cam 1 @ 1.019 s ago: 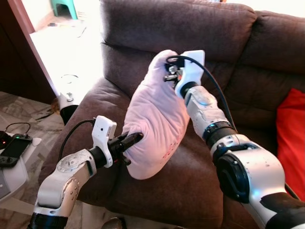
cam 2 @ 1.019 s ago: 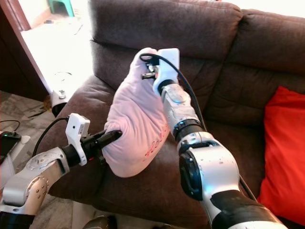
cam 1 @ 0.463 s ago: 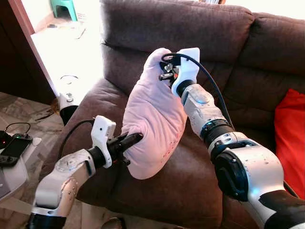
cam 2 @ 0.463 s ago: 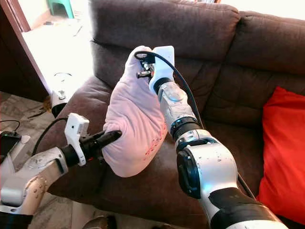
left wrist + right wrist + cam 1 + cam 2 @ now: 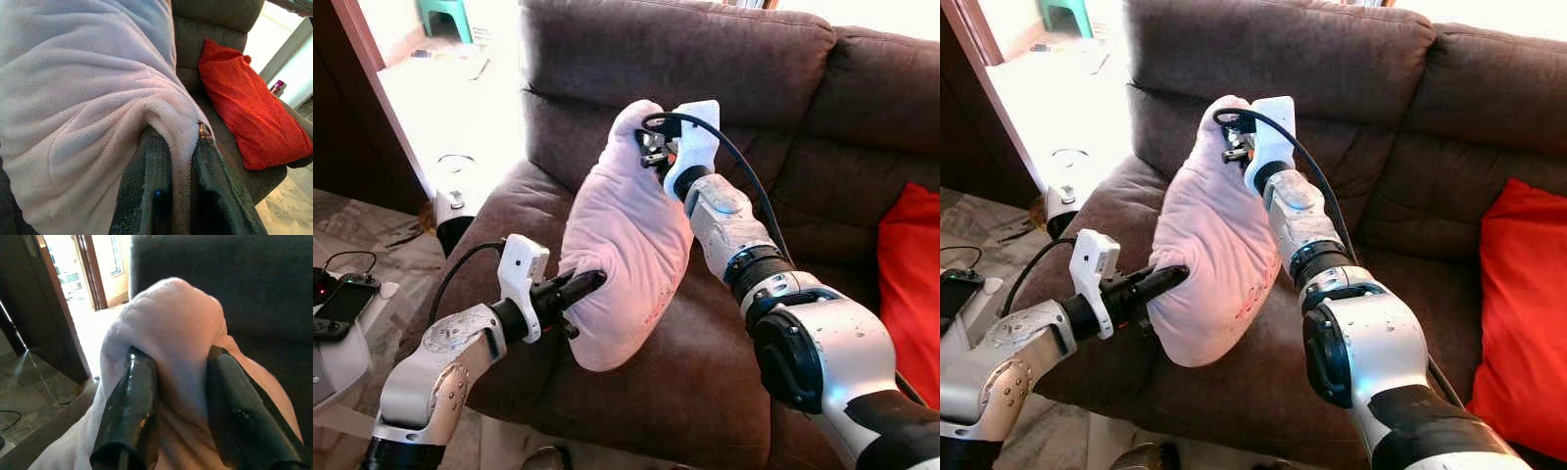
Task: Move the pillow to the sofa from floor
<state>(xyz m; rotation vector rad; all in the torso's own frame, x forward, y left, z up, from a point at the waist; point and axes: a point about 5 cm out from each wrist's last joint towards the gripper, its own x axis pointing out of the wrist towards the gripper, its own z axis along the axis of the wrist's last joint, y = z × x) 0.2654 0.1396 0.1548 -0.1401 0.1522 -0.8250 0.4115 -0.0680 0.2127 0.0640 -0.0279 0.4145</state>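
While both arms reach forward, their fingers (image 5: 137, 396) pinch the pillow (image 5: 626, 245).

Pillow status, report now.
Left gripper and right gripper both pinching pink pillow. Pillow over sofa seat. Red cushion clear, at right.

Silver arms, black joint rings, white wrist housings, black cables, seemingly ribbed black fingers (image 5: 151, 181)

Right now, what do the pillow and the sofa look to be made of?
Pillow: pale pink plush fleece, fuzzy and matte, bunching softly between the left gripper fingers. Sofa: dark brown, probably microfibre or suede-like fabric, matte with faint nap shading.
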